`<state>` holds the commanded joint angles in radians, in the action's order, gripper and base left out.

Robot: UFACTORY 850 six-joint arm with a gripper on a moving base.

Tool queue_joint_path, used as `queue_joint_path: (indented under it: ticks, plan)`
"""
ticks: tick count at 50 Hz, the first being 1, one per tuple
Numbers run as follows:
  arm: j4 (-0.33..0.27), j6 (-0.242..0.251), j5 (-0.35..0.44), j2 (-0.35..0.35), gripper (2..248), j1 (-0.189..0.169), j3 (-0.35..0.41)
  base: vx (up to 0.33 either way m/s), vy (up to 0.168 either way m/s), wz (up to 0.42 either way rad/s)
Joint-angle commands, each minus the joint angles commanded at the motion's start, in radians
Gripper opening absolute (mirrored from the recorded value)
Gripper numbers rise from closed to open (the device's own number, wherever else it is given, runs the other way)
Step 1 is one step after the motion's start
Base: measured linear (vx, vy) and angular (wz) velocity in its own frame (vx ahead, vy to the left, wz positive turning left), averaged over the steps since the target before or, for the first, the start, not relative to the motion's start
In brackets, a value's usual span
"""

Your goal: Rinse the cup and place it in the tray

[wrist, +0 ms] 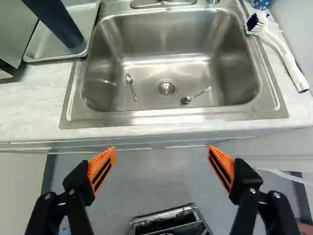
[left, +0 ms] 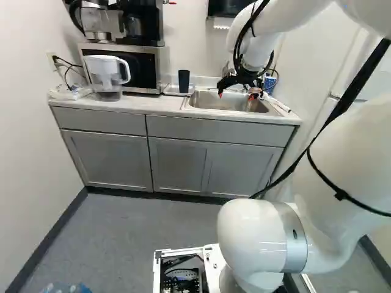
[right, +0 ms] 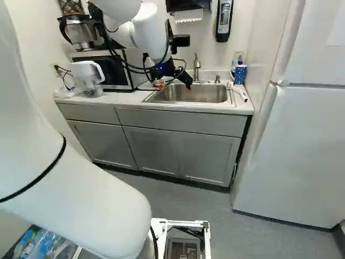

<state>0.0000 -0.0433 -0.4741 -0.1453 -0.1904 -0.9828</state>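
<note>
My gripper [left: 236, 95] hangs over the front part of the sink [right: 200, 94] in the base views. In the wrist view the gripper [wrist: 162, 151] is open, its orange pads wide apart with nothing between them. A dark cup [left: 184, 81] stands upright on the metal tray [left: 173, 90], left of the sink. The wrist view shows the lower part of the same dark cup [wrist: 57, 23] on the tray [wrist: 45, 51], ahead of the gripper and off to one side; its rim is out of that view.
Two spoons [wrist: 131, 86] lie in the sink beside the drain. A faucet [right: 197, 68] rises behind it. A white brush [wrist: 283, 53] and a blue patterned cup [right: 240, 74] stand at its right side. A water pitcher [left: 106, 76] and a microwave [left: 142, 66] are farther left.
</note>
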Motion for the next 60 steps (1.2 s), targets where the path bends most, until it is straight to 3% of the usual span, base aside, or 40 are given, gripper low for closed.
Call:
queue_joint_path:
  ticks: [46,60]
  plan:
    - [0.0,0.0,0.0,0.0,247,0.0,0.0,-0.054,0.013,-0.192]
    - [0.0,0.0,0.0,0.0,247,0.0,0.0,0.0,0.002,0.012]
